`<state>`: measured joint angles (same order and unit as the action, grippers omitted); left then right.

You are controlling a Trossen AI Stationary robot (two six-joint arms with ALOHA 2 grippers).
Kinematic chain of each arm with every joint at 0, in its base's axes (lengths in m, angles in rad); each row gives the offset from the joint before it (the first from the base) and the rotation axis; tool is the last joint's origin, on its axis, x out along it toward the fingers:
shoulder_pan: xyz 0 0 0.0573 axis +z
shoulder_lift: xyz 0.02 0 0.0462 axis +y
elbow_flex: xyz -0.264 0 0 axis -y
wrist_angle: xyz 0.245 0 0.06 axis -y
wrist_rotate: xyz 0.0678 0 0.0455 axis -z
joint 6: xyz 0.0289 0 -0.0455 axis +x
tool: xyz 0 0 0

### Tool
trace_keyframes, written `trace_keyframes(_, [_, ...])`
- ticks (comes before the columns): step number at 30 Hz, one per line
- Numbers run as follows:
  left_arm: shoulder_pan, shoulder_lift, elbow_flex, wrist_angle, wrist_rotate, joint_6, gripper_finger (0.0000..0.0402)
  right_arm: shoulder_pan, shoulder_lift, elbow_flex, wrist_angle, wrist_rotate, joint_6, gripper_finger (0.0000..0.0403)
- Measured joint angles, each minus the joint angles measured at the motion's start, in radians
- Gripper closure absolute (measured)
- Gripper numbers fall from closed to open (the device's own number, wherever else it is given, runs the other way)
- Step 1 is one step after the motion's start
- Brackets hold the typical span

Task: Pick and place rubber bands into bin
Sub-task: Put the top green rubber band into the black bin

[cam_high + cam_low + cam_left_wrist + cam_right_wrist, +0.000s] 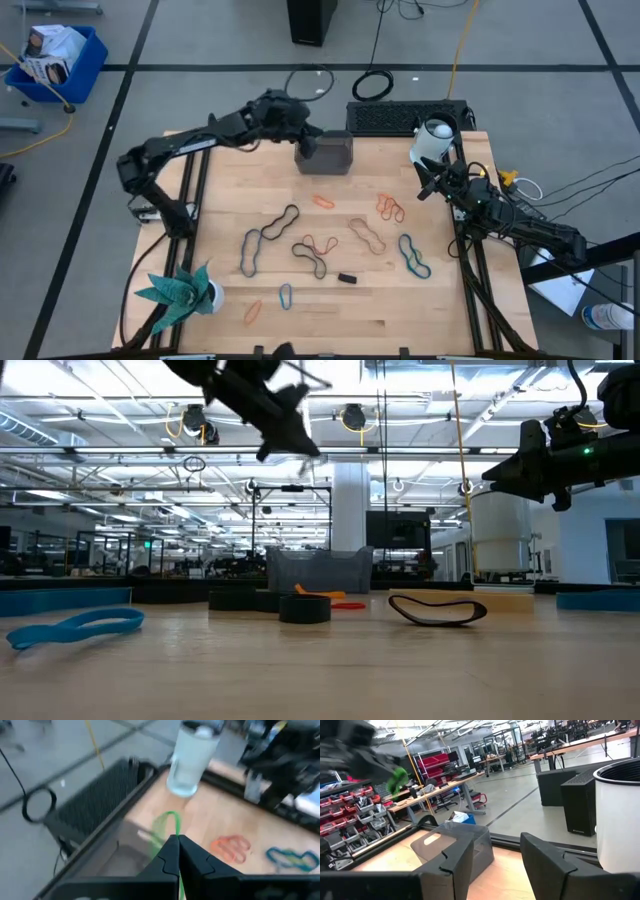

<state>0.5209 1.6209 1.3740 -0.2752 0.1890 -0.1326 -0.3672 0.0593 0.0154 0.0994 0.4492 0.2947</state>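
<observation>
My left gripper [178, 840] is shut on a green rubber band [167, 822] and hangs above the dark grey bin [328, 153] at the table's far edge. The right wrist view also shows the green rubber band [397, 778] at the left gripper's tips, above the bin [454, 845]. Several other rubber bands lie flat on the table: a blue-and-black one [265, 235], orange ones [390, 208], a teal one [414, 255]. My right gripper [495, 857] waits open at the table's right side, with nothing between its fingers. My left gripper pinches the green rubber band between its two shut fingertips. A loop of the band [173, 829] sticks out past the tips. The fingers slant downward from the table's left side. The band is lifted clear, over the bin.
A white cylinder [433, 140] stands at the far right corner, beside a black mesh box [405, 117]. A small black block [347, 278] lies among the bands. A green plant-like thing [180, 290] sits at the near left corner.
</observation>
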Motion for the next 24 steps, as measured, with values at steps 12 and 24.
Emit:
trace_keyframes(12, [0.050, 0.317, 0.319, -0.391, -0.014, 0.108, 0.0399, 0.000, 0.000, 0.000, -0.001, 0.000, 0.000, 0.0248])
trace_keyframes(24, [0.046, 0.466, 0.331, -0.406, -0.060, 0.121, 0.0398, 0.000, 0.002, 0.000, -0.004, 0.000, 0.000, 0.0248])
